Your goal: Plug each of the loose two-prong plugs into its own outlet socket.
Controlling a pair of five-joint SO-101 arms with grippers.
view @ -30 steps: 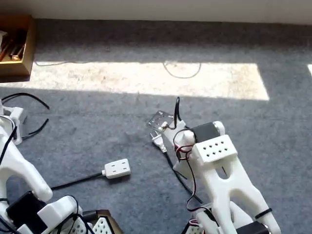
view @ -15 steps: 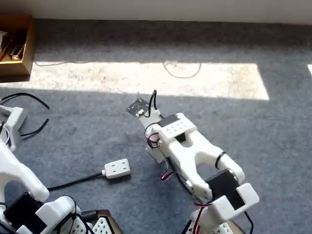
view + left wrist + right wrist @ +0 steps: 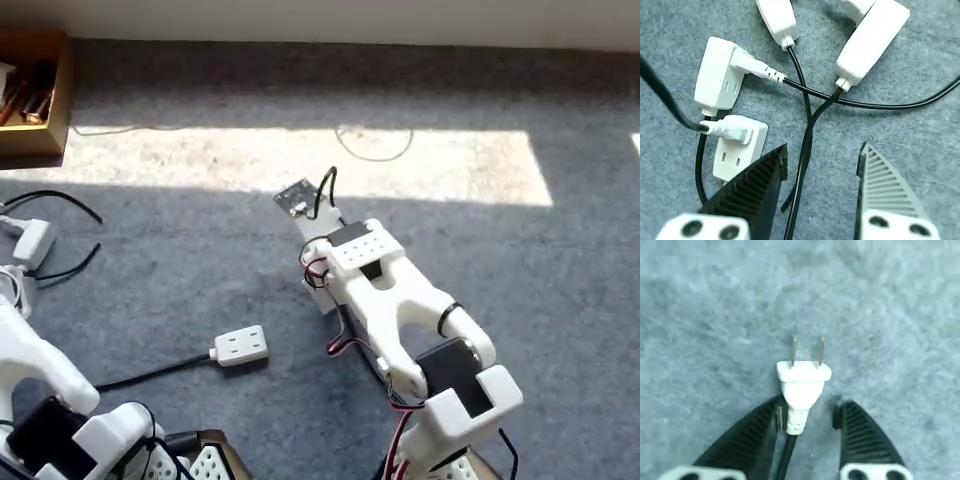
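Observation:
A white two-prong plug (image 3: pixel 802 379) lies on the grey carpet with its prongs pointing away from my right gripper (image 3: pixel 810 407). That gripper is open, its black fingers either side of the plug's neck and black cord. In the high view the right arm (image 3: pixel 370 265) stretches over this spot and hides the plug. A white outlet block (image 3: pixel 240 345) on a black cord lies left of it. My left gripper (image 3: pixel 822 149) hangs open over crossing black cords. Beside it are two outlet blocks (image 3: pixel 717 80) (image 3: pixel 737 150), each with a white plug (image 3: pixel 755 67) in it.
Two more white blocks (image 3: pixel 870 40) (image 3: pixel 777 20) with cords lie farther off in the left wrist view. A wooden box (image 3: pixel 35 95) stands at the back left. A thin cable loop (image 3: pixel 375 150) lies on the sunlit strip of carpet. The left arm (image 3: pixel 40 390) fills the near left corner.
The right arm swung left and forward over the loose plug, covering it in the high view, and came down. The outlet block stayed put.

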